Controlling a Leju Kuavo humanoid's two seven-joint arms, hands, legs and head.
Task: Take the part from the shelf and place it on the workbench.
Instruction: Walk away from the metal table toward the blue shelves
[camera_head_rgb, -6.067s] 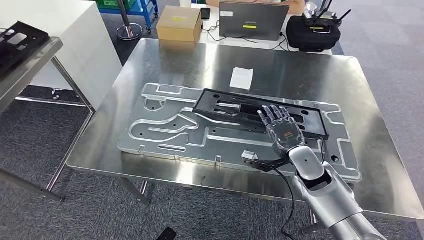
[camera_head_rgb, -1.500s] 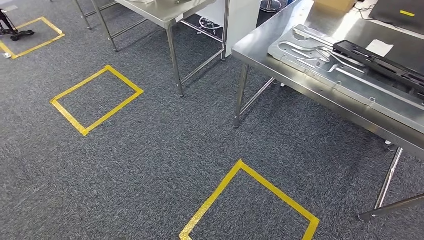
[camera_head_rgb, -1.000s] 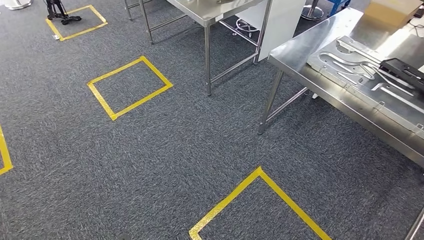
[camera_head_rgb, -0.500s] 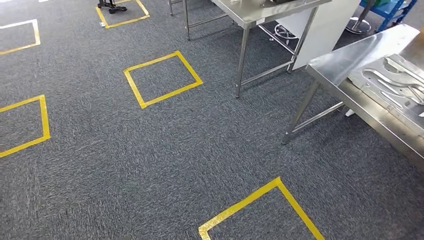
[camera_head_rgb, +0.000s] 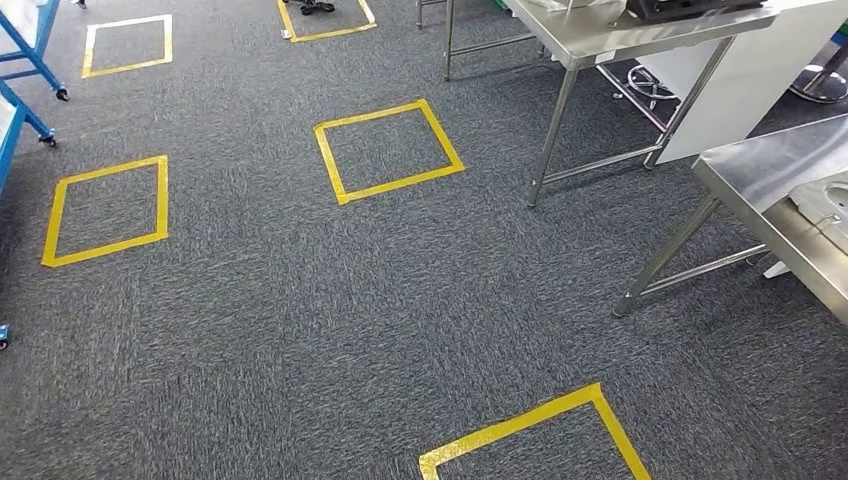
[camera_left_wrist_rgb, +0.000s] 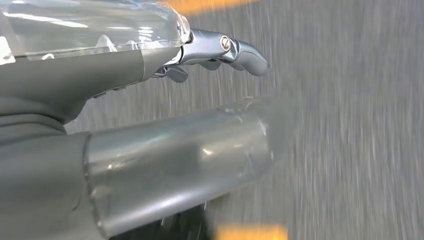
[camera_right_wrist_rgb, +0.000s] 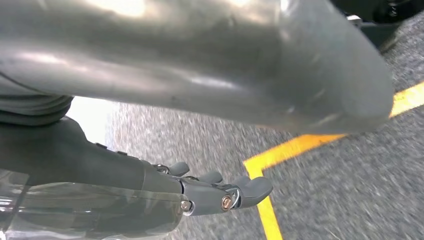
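Note:
A black part (camera_head_rgb: 690, 8) lies on a steel table (camera_head_rgb: 640, 32) at the top right of the head view. The workbench (camera_head_rgb: 770, 175) shows one corner at the right edge, with a bit of the silver fixture plate (camera_head_rgb: 830, 200) on it. My left hand (camera_left_wrist_rgb: 125, 75) hangs over grey carpet, its fingers (camera_left_wrist_rgb: 225, 47) apart from the thumb, holding nothing. My right hand (camera_right_wrist_rgb: 125, 167) also hangs over the carpet near a yellow tape line, with its fingers (camera_right_wrist_rgb: 225, 195) extended and empty.
Yellow tape squares (camera_head_rgb: 385, 150) mark the grey carpet, one (camera_head_rgb: 105, 210) to the left and one (camera_head_rgb: 540, 430) near the bottom. A blue cart frame (camera_head_rgb: 25, 75) stands at the left edge. A white cabinet (camera_head_rgb: 740, 90) stands behind the steel table.
The camera has turned left, away from the workbench, which slid to the right edge. Six seconds ago my right hand rested on a black part on the workbench plate; now both hands hang empty.

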